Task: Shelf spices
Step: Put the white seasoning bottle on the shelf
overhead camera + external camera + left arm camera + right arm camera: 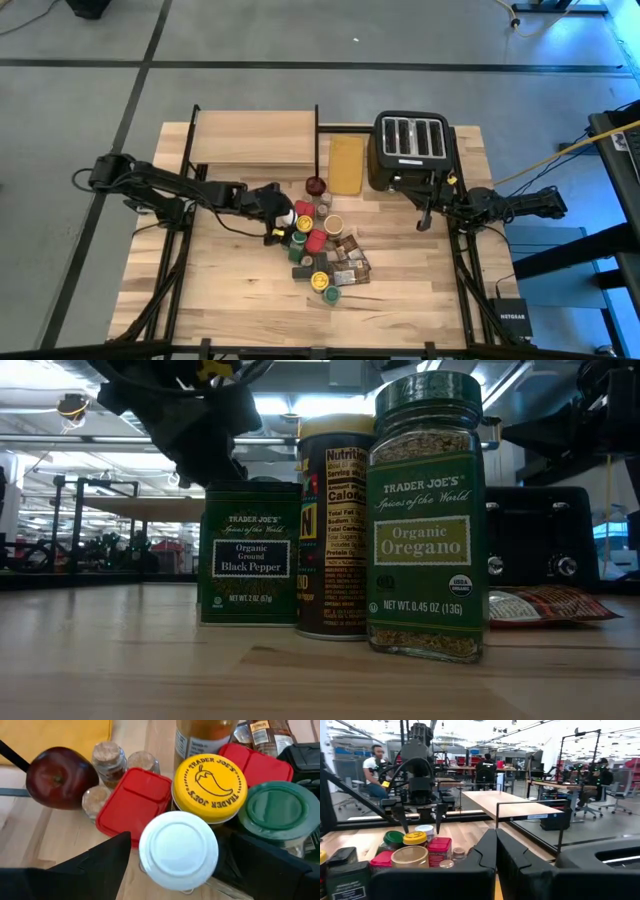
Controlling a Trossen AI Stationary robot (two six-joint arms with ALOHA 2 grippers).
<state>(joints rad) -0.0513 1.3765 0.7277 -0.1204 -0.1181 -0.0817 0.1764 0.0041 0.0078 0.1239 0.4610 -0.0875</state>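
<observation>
The spices (322, 250) stand and lie in a cluster mid-table: jars, tins and flat packets with red, green, yellow and white lids. My left gripper (175, 870) is open over the cluster's left edge. Its fingers (100, 862) stand on either side of a white-lidded jar (178, 849), apart from it. The right wrist view shows that gripper (421, 822) just above the jar (424, 829). The shelf (255, 138), a light-wood plank on a black frame, stands at the far left. My right gripper (495, 852) is shut and hovers in front of the toaster (412, 148), touching nothing.
A dark red apple (57, 777) lies beside small cork-topped jars (109, 760). A tan-yellow board (347, 163) lies between shelf and toaster. Black pepper tin (250, 555) and oregano jar (425, 520) stand close to the low camera. People sit in the room beyond (375, 767).
</observation>
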